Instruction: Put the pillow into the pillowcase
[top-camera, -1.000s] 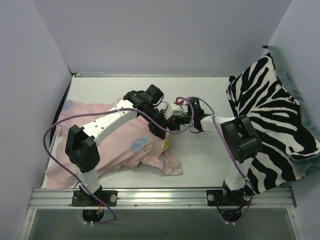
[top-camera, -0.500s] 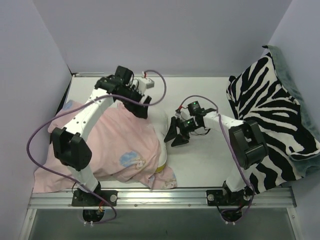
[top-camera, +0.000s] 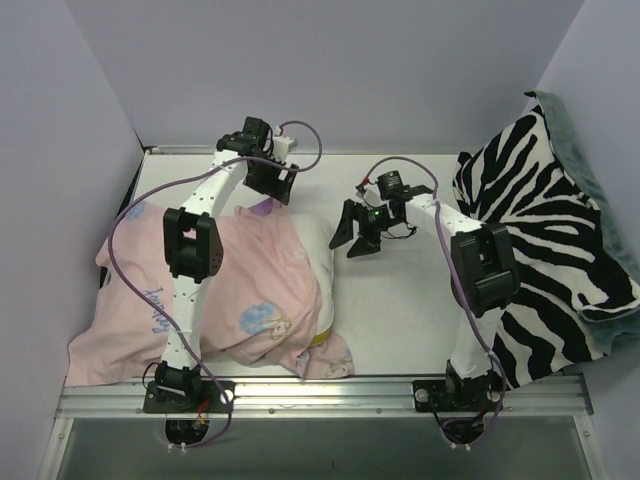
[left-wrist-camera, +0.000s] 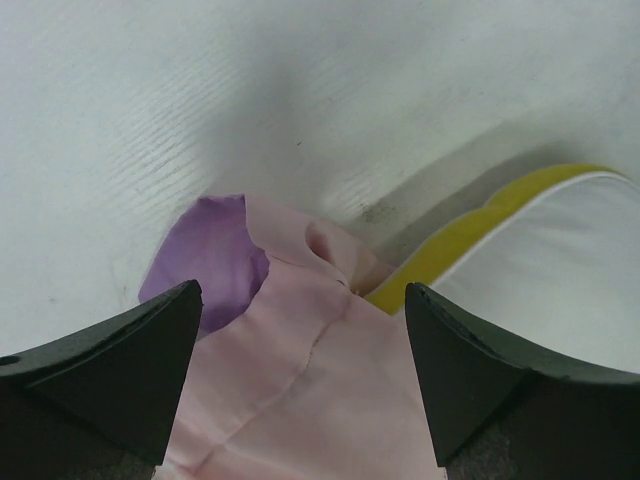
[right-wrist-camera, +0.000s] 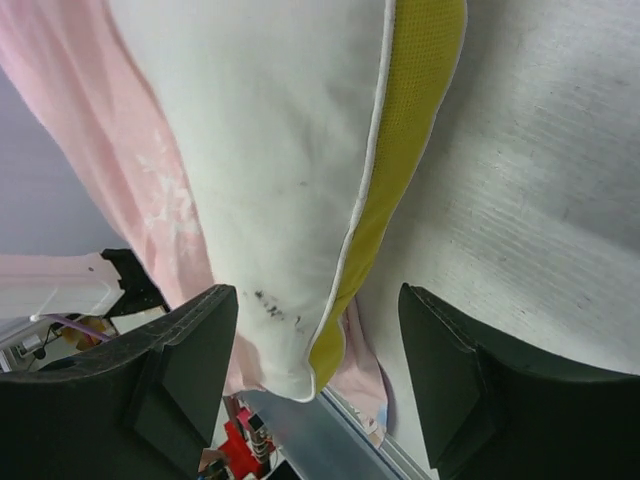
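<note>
The pillowcase (top-camera: 230, 290) lies pale pink side out on the left of the table, draped over most of the pillow (top-camera: 320, 250). The pillow's white end and yellow band (top-camera: 322, 335) stick out on the right. My left gripper (top-camera: 280, 186) hovers open over the case's far corner. In its wrist view the left gripper (left-wrist-camera: 300, 300) has pink pillowcase (left-wrist-camera: 300, 390) with a purple flap (left-wrist-camera: 205, 260) below it and the pillow (left-wrist-camera: 545, 265) to the right. My right gripper (top-camera: 352, 236) is open just right of the pillow; in the right wrist view the right gripper (right-wrist-camera: 315, 300) frames the pillow (right-wrist-camera: 270, 150) and holds nothing.
A zebra-striped blanket (top-camera: 540, 240) is heaped at the right side against the wall. Bare white table (top-camera: 400, 310) lies between pillow and blanket. A metal rail (top-camera: 320, 395) runs along the near edge, and walls enclose the left, back and right.
Both grippers opened and let go. The left arm swung back to the case's far corner and the right gripper drew back to the right. The pillowcase now lies spread over the pillow.
</note>
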